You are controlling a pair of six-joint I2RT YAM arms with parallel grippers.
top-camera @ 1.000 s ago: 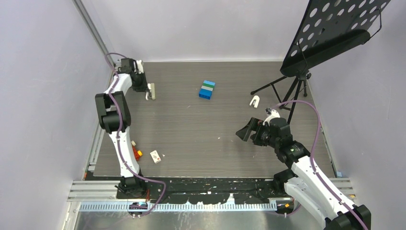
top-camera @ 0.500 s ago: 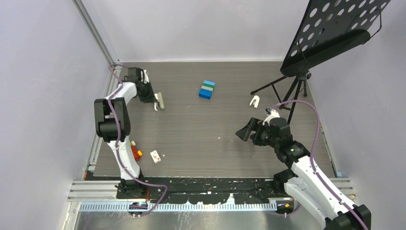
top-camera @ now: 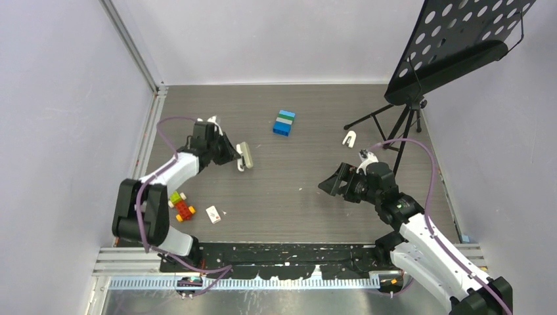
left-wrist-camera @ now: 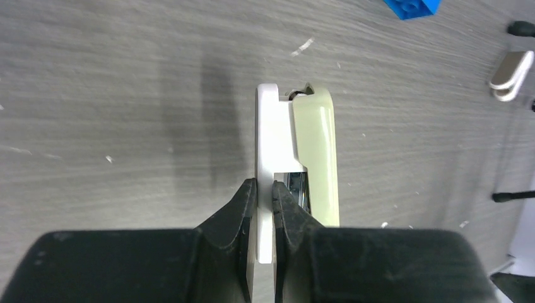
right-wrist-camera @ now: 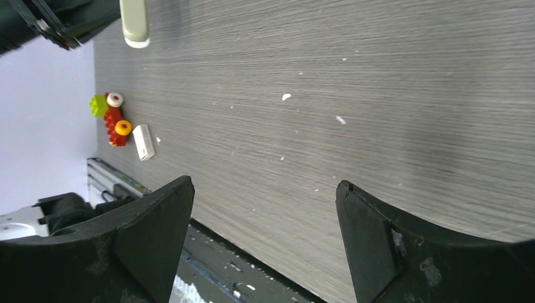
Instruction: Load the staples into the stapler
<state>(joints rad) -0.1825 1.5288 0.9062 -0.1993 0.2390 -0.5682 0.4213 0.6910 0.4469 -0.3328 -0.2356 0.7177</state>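
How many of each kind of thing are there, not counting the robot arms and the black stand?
Stapler: 1
Staples box: 1
Toy brick builds: 2, blue stack and red wheeled one
Small white object: 1
Total: 5

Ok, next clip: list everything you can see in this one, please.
stapler: one, olive-beige top and white base, held in the left gripper, left of table centre
staples box: one, white with a red mark, near left of table
toy bricks: one cluster, red, yellow and green, just left of the staples box
blue bricks: one stack, blue with a green layer, far middle
white object: one, white, stubby, far right by the stand's feet
music stand: one, black, perforated, far right corner
table: one, grey wood grain
left gripper: one, black, shut on the stapler's white base
right gripper: one, black, open and empty, right of centre
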